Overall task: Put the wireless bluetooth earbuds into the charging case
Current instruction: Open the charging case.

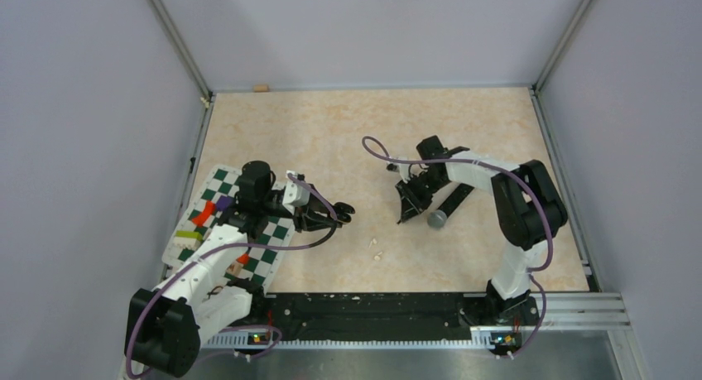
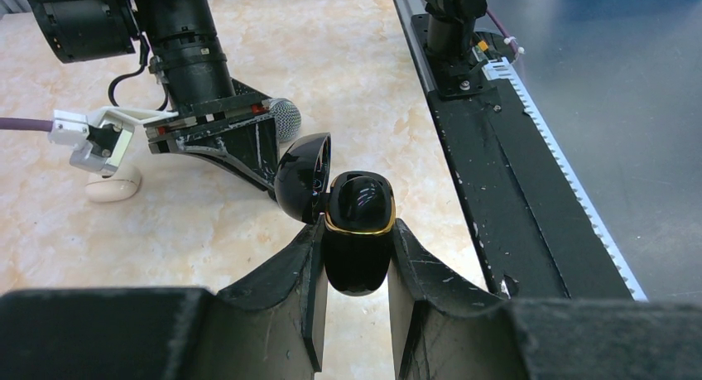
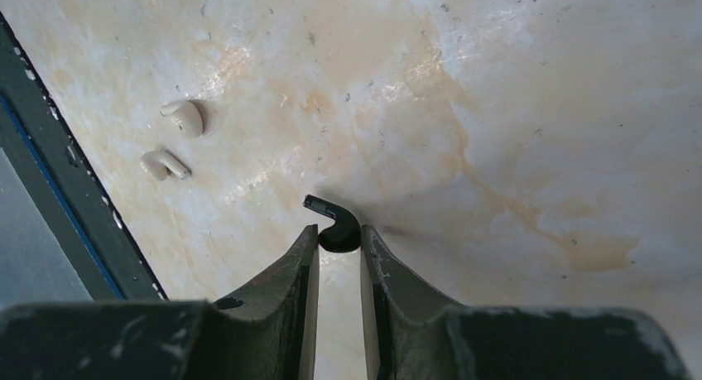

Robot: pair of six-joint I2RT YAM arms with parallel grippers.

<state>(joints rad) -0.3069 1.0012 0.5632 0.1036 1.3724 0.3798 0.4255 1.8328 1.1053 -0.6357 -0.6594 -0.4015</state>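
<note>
My left gripper (image 2: 358, 231) is shut on a glossy black charging case (image 2: 358, 202) with a gold rim. Its lid (image 2: 302, 177) hangs open to the left. From above, the case (image 1: 342, 214) is held over the table just right of the checkered mat. My right gripper (image 3: 338, 233) points down at the table, and its fingertips are shut on the body of a black earbud (image 3: 341, 227). The earbud's stem sticks out to the upper left. Two white earbuds (image 3: 184, 117) (image 3: 164, 165) lie loose on the table, between the two arms in the top view (image 1: 377, 247).
A microphone (image 1: 447, 208) with a grey mesh head lies beside the right gripper (image 1: 407, 208). A checkered mat (image 1: 273, 231) with coloured blocks sits under the left arm. A white rounded object (image 2: 113, 185) rests on the table. A black rail (image 1: 372, 305) runs along the near edge.
</note>
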